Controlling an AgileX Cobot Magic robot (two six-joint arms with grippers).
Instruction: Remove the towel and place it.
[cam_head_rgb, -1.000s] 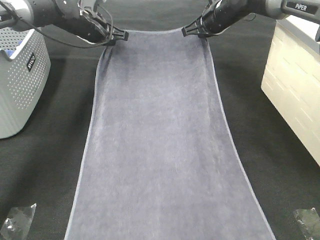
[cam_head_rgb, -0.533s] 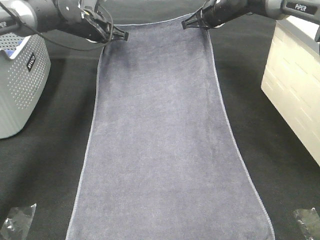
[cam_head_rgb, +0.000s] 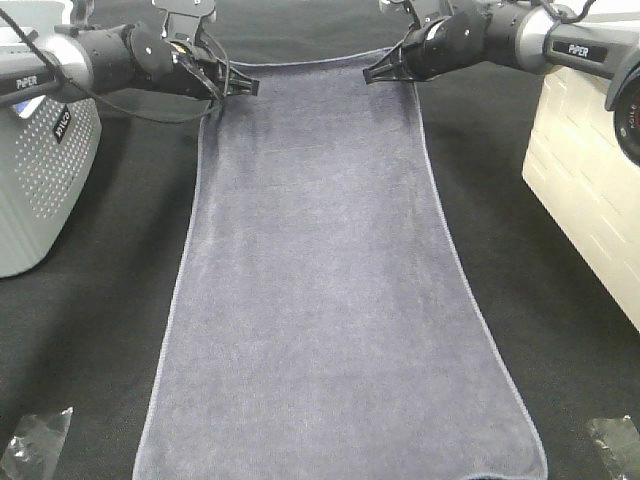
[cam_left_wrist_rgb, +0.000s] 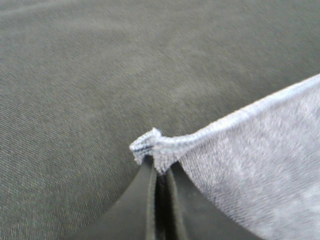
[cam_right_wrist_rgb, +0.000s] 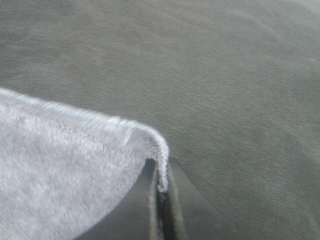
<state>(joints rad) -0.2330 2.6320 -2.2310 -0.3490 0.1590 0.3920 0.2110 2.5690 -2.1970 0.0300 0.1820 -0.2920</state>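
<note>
Two small crumpled clear plastic scraps (cam_head_rgb: 35, 438) lie nearest the camera at the table's front corners, one (cam_head_rgb: 615, 440) on each side of the long bluish-grey plush towel (cam_head_rgb: 320, 290). That towel lies spread flat along the middle of the black cloth-covered table (cam_head_rgb: 90, 330), its near hem close to the front edge and its lighter stitched border running up both long sides.

At the far end, each corner is pinched. The left gripper (cam_head_rgb: 238, 86) has its black jaws closed tight on the far left corner, which the left wrist view shows bunched into a little nub (cam_left_wrist_rgb: 150, 147) poking out between them. The right gripper (cam_head_rgb: 378, 73) has its jaws clamped the same way on the far right corner, the hem (cam_right_wrist_rgb: 159, 155) folded over their tips.

The placing step looks nearly finished: the cloth is stretched out and the far edge is held at both ends, though I cannot tell for sure whether those corners already touch the table. The next move likely calls for lowering both corners evenly, then parting both jaws together so the edge stays straight.

Beside the left arm stands a grey perforated plastic laundry basket (cam_head_rgb: 40, 190); only a glimpse of something blue shows at its rim. On the right is a cream-coloured block-patterned box (cam_head_rgb: 590, 170), its contents hidden.
</note>
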